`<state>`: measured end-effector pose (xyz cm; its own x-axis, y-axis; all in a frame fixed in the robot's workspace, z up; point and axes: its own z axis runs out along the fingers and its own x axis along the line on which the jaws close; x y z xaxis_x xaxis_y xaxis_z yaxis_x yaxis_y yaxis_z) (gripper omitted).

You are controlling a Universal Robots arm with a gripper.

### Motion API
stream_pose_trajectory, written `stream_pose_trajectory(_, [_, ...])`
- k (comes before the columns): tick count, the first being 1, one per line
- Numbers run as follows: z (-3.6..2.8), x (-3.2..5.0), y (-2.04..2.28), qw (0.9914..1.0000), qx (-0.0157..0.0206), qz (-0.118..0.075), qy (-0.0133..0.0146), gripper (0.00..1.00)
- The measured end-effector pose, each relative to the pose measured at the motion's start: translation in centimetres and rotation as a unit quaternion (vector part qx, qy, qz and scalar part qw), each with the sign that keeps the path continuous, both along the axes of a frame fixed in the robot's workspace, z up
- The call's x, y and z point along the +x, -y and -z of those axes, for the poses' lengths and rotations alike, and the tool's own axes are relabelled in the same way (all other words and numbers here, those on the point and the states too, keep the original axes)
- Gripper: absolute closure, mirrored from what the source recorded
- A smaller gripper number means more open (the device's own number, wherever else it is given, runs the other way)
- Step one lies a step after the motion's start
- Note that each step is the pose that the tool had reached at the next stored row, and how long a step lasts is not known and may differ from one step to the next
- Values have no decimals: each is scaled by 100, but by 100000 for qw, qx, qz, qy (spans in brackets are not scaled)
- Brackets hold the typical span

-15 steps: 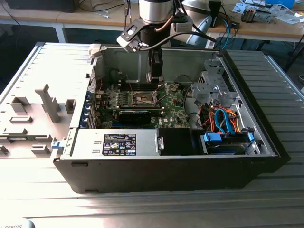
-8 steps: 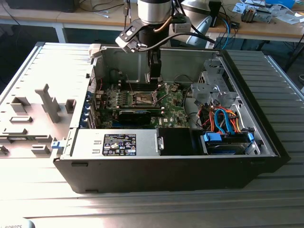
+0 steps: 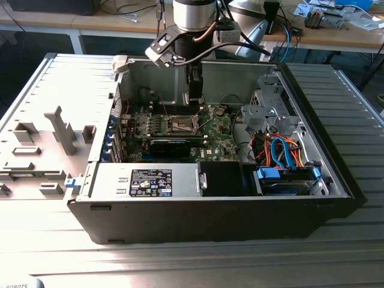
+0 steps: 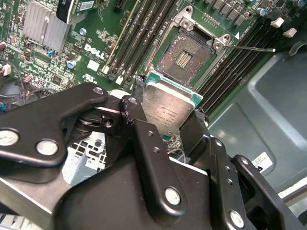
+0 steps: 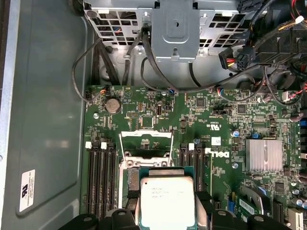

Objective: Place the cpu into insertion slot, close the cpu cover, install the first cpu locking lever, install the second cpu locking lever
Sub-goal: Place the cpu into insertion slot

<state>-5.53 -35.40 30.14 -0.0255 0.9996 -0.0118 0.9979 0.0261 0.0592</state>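
Observation:
My gripper (image 4: 165,117) is shut on the cpu (image 4: 170,108), a flat square chip with a dull silver top, gripped by two opposite edges. In the second wrist view the chip hangs tilted, just short of the insertion slot (image 4: 184,55), whose dark contact field lies bare. A thin locking lever (image 4: 252,48) sticks out sideways from the socket's corner. In the first wrist view the cpu (image 5: 167,201) covers most of the socket, and the cpu cover (image 5: 146,133) stands raised beyond it. In the exterior view the gripper (image 3: 193,102) hovers inside the case just above the insertion slot (image 3: 182,124).
Long black memory slots (image 4: 136,38) flank the socket on both sides. A finned heatsink (image 5: 264,154) and a black card (image 3: 171,144) sit nearby on the board. A drive cage (image 3: 267,111) with cables and the case walls (image 3: 153,75) hem in the space.

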Motion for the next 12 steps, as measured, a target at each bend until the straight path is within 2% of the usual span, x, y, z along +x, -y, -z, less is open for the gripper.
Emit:
stream_pose_trajectory(2, [27,-74,0,100000,0,-2,0,46])
stream_pose_trajectory(12, [50,-90,0,100000,3,1,0,46])
